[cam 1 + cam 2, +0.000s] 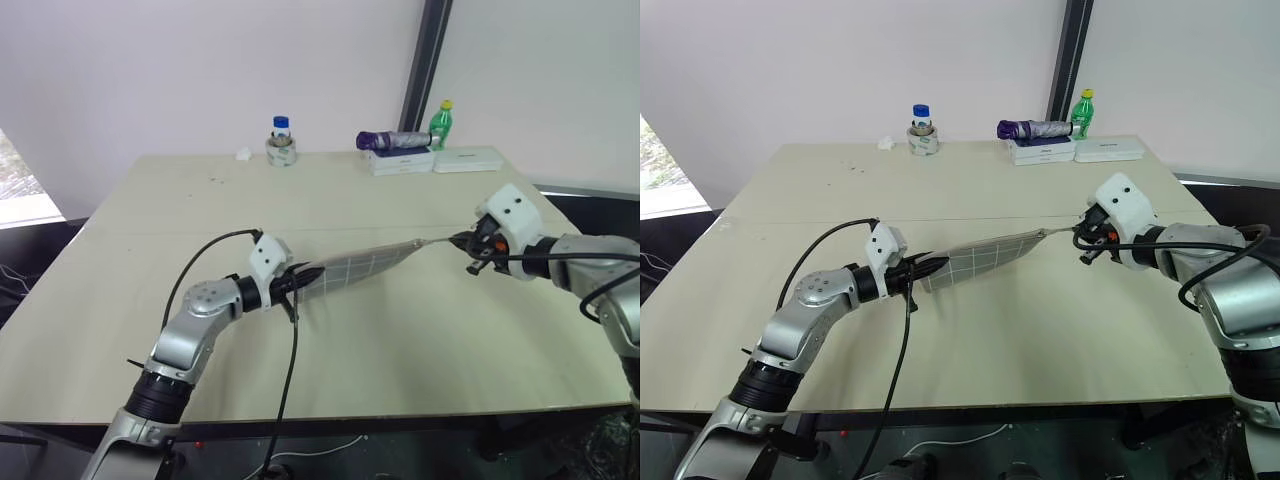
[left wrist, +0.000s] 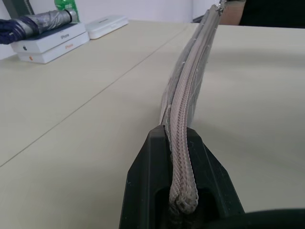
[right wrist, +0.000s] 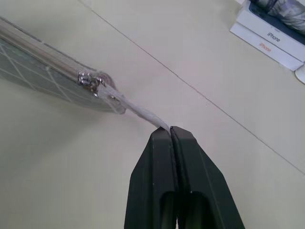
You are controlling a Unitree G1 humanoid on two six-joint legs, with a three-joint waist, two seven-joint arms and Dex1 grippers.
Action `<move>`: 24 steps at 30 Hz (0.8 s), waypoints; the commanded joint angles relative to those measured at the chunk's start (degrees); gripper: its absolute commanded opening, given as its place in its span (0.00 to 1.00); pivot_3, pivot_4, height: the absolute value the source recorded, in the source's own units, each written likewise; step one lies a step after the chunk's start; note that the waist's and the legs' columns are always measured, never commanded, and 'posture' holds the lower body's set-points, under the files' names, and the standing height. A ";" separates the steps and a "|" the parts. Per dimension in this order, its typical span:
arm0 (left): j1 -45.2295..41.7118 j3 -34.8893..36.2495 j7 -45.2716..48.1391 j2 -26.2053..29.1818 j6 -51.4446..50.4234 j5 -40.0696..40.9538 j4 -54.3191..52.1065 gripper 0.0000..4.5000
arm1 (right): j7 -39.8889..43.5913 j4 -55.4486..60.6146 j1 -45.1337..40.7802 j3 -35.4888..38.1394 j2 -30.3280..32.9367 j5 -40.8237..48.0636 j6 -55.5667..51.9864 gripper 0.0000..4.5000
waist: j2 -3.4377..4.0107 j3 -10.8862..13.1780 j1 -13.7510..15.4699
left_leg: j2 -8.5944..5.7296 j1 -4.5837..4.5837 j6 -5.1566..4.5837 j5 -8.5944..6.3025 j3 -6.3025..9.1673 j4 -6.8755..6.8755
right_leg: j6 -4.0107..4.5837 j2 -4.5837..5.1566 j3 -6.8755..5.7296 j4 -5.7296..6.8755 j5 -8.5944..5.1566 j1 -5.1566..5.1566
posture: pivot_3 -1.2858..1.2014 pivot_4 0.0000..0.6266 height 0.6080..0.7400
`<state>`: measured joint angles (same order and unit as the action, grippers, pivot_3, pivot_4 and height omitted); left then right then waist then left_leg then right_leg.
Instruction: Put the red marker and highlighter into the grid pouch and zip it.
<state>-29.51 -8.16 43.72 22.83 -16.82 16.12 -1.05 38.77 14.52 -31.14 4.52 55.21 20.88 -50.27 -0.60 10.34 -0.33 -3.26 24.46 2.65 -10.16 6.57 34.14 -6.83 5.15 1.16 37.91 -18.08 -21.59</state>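
The flat grey fabric grid pouch (image 1: 360, 265) with white lines hangs in the air just above the pale wooden table (image 1: 400, 360), stretched between the robot's two arms. It is likely held this way so the zipper stays straight and tight, which makes it easy to slide.

The left gripper (image 1: 300, 280) is closed tight on one end of the pouch. In the left wrist view, the grey zipper edge of the pouch (image 2: 188, 95) runs straight out from between the two black fingers (image 2: 152, 181). The left arm reaches forward, bent at the elbow, with its gripper pointing level toward the right.

The right gripper (image 3: 170, 131) is closed on the thin white pull cord (image 3: 138, 110) at the other end. The cord joins the little silver zipper slider (image 3: 89, 78). The right arm is out to the side, its gripper pointing in and a bit down.

The slider sits at the far end of the pouch, so the zipper looks closed, or nearly so. The red marker and the yellow highlighter are probably inside the pouch.

At the back of the table are white boxes (image 1: 400, 160), a folded purple umbrella (image 1: 395, 140) and a green bottle (image 1: 441, 122).
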 commanded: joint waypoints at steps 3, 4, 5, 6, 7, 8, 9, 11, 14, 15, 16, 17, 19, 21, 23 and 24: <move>3.07 -1.35 1.08 1.81 0.84 -2.47 -1.15 0.00 | 4.57 4.88 5.06 2.05 0.19 2.48 2.06 0.31 | 0.01 -0.01 -0.53 | 0.00 -0.02 -0.01 0.00 0.02 -0.01 | 0.00 -0.01 0.00 0.00 0.00 0.03 | 0.52 0.24 1.00; 3.29 -1.54 1.06 1.85 0.72 -2.65 -1.35 0.00 | 4.62 5.15 5.72 1.90 0.22 2.09 2.40 0.43 | 0.04 -0.02 -0.57 | 0.02 -0.04 -0.02 -0.01 0.02 -0.01 | 0.00 -0.01 0.00 0.00 0.00 0.03 | 0.52 0.24 1.00; 3.53 -1.39 1.28 1.82 -0.08 -2.07 -1.84 0.08 | 4.62 5.38 6.29 1.98 0.07 2.02 2.63 0.55 | 0.04 -0.02 -0.56 | 0.02 -0.05 -0.02 -0.01 0.01 0.00 | 0.00 -0.01 0.01 0.01 0.00 0.04 | 0.52 0.24 1.00; 3.77 -1.16 1.48 1.82 -0.97 -1.35 -2.39 0.18 | 4.61 5.59 6.68 2.15 -0.08 2.02 2.73 0.69 | 0.05 -0.02 -0.57 | 0.01 -0.05 -0.02 -0.01 0.01 0.00 | 0.00 -0.02 0.01 0.02 0.00 0.03 | 0.52 0.24 1.00; 3.99 -0.93 1.62 1.86 -1.76 -0.75 -2.99 0.24 | 4.58 5.78 6.99 2.33 -0.18 2.05 2.80 0.77 | 0.05 -0.02 -0.63 | 0.02 -0.06 -0.02 -0.01 0.01 0.01 | 0.00 -0.02 0.01 0.02 0.00 0.04 | 0.52 0.24 1.00; 4.39 -0.65 1.79 2.14 -2.59 -0.31 -3.83 0.33 | 4.59 5.97 7.41 2.52 -0.17 2.03 2.97 0.88 | 0.04 -0.02 -0.64 | 0.02 -0.06 -0.02 -0.01 0.01 0.01 | 0.00 -0.03 0.02 0.02 0.00 0.03 | 0.52 0.24 1.00; 4.78 -0.44 1.91 2.50 -3.17 -0.19 -4.57 0.46 | 4.77 6.18 7.88 2.68 -0.02 2.03 3.27 1.00 | 0.05 -0.02 -0.58 | 0.04 -0.06 -0.02 -0.01 0.01 0.01 | 0.00 -0.04 0.02 0.02 0.00 0.02 | 0.52 0.24 1.00; 5.96 0.25 1.71 3.76 -4.06 -0.50 -6.15 0.71 | 5.37 7.02 9.14 3.31 0.40 2.43 3.59 1.00 | 0.04 -0.01 -0.39 | 0.03 -0.02 -0.02 -0.01 0.04 0.01 | 0.00 -0.04 0.01 0.02 0.00 0.00 | 0.52 0.24 1.00; 8.22 2.39 2.07 6.10 -6.21 0.87 -8.38 0.91 | 6.87 8.42 11.13 4.51 1.19 3.33 3.71 1.00 | 0.04 -0.01 -0.29 | 0.01 0.00 -0.04 -0.03 0.04 0.00 | -0.01 0.01 0.02 0.01 0.00 0.00 | 0.52 0.24 1.00; 9.62 4.04 2.40 7.21 -7.51 2.12 -9.28 0.91 | 7.33 8.80 12.05 5.05 1.46 3.46 3.95 1.00 | 0.04 -0.01 -0.30 | 0.00 0.01 -0.05 -0.03 0.04 0.00 | -0.01 0.01 0.02 0.00 0.00 -0.01 | 0.52 0.24 1.00; 11.13 5.81 2.76 8.30 -9.08 3.58 -10.10 0.91 | 7.61 8.87 12.81 5.55 1.59 3.43 4.24 1.00 | 0.04 -0.01 -0.32 | 0.00 0.03 -0.06 -0.03 0.04 -0.01 | -0.01 0.01 0.02 0.00 0.00 -0.02 | 0.52 0.24 1.00; 12.54 7.28 3.14 9.32 -10.00 4.69 -10.87 0.91 | 7.74 8.75 13.40 5.95 1.68 3.27 4.62 1.00 | 0.04 -0.01 -0.46 | 0.00 0.01 -0.07 -0.04 0.04 -0.01 | 0.00 0.02 0.02 0.00 0.00 -0.02 | 0.52 0.24 1.00; 14.96 10.17 2.95 10.97 -10.89 6.00 -12.02 0.91 | 7.96 8.04 14.31 6.67 1.75 2.63 5.90 1.00 | 0.05 0.00 -0.49 | 0.03 0.01 -0.07 -0.05 0.02 -0.02 | 0.00 0.02 0.03 0.01 -0.01 -0.05 | 0.52 0.24 1.00; 16.53 12.67 1.95 11.95 -10.97 6.48 -12.46 0.91 | 7.72 7.13 14.69 7.40 1.41 2.20 7.23 1.00 | 0.05 0.00 -0.39 | 0.04 0.01 -0.07 -0.05 0.03 -0.02 | 0.02 0.01 0.03 0.01 -0.01 -0.06 | 0.52 0.24 1.00; 18.19 15.89 0.72 13.10 -10.99 6.62 -12.41 0.91 | 7.60 5.41 14.72 8.37 0.43 2.46 8.56 1.00 | 0.05 0.00 -0.29 | 0.04 0.01 -0.07 -0.05 0.02 0.01 | 0.04 0.03 0.03 0.00 -0.02 -0.04 | 0.52 0.24 1.00; 18.99 17.67 0.03 13.53 -11.22 6.90 -12.38 0.91 | 7.99 4.64 14.98 9.06 -0.23 3.06 9.50 1.00 | 0.04 0.00 -0.24 | 0.04 0.01 -0.07 -0.05 0.01 0.01 | 0.15 0.05 0.04 0.00 -0.08 -0.04 | 0.52 0.24 1.00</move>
<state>-11.06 5.47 44.92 35.27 -28.26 22.02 -11.76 46.46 19.92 -16.10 10.64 55.56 23.36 -42.80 -0.56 10.34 -0.57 -3.22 24.46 2.58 -10.21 6.58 34.16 -6.66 5.22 1.19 37.90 -18.17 -21.61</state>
